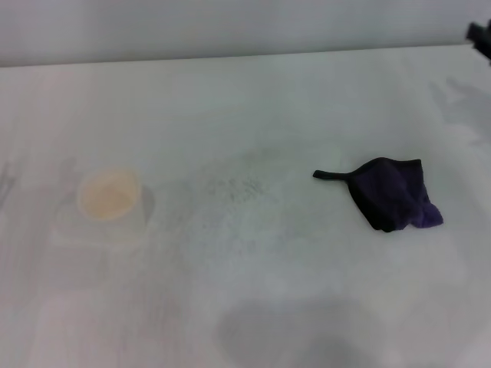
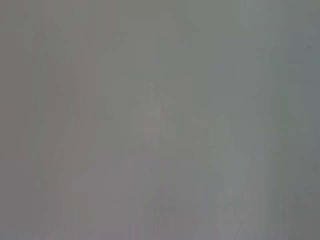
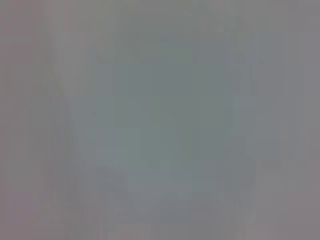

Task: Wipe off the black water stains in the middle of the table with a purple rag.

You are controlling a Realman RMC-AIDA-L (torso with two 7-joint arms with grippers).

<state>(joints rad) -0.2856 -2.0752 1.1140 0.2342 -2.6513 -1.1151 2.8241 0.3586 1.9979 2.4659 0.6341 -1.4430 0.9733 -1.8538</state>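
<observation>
The table [image 1: 253, 307] carries a crumpled rag [image 1: 393, 193], loop tail pointing toward a paper cup [image 1: 110, 197] well apart from it. Between them lies only a faint grey smudge [image 1: 234, 188]. No gripper shows clearly, so grip cannot be judged.

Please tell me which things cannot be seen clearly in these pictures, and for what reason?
- Both wrist views: only featureless grey blur; neither gripper shows.
- Head view: a dark part at the top right corner, cut off by the edge; unidentifiable.
- Black water stains: only faint specks on the table.
- Purple rag: crumpled, underside hidden.
</observation>
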